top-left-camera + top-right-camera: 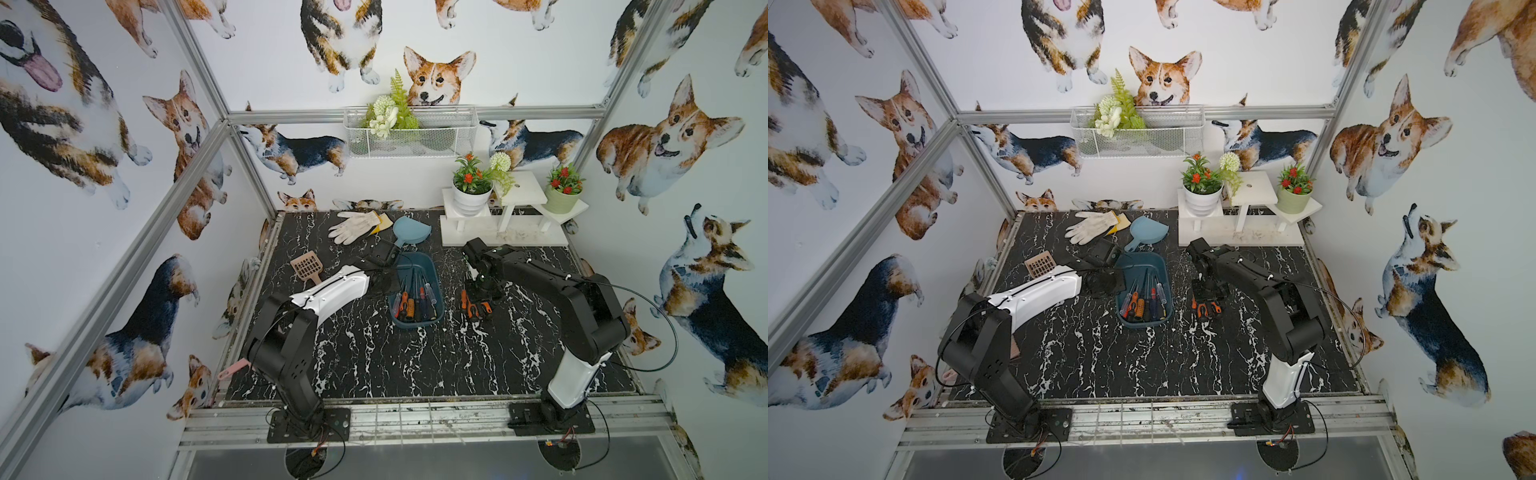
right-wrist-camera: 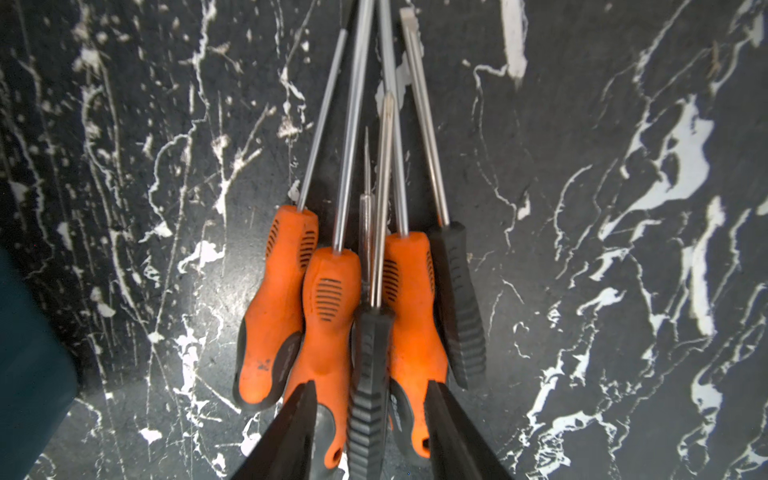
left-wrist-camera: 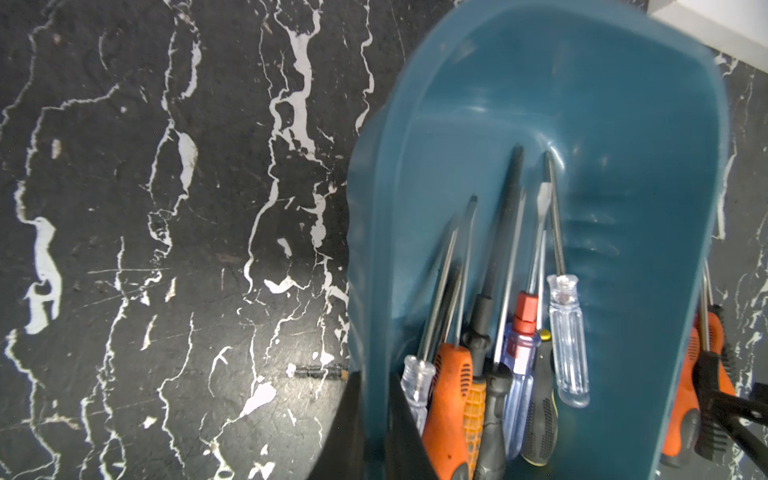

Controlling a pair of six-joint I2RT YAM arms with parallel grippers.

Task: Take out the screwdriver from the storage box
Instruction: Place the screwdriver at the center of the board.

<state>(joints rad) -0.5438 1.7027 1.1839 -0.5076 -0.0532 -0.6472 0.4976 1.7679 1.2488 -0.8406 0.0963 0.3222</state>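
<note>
The left gripper (image 3: 374,386) is pinching the storage box (image 1: 417,262) wall, jaws closed on it; just beside the box, the right gripper (image 2: 371,384) is hanging spread open around a black-handled screwdriver (image 2: 372,340) lying among orange-handled screwdrivers (image 2: 332,291)

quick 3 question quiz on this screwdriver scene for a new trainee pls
1. True or false: the storage box is empty.
2. Where does the pile of orange- and black-handled screwdrivers under the open right gripper lie? A) inside the box B) on the black marble table, beside the box C) balanced across the box's rim
3. Fill in: the left gripper's fingers are shut on the box's ____.

Key: 1 false, several screwdrivers lie in it; 2 B; 3 wall.
</note>
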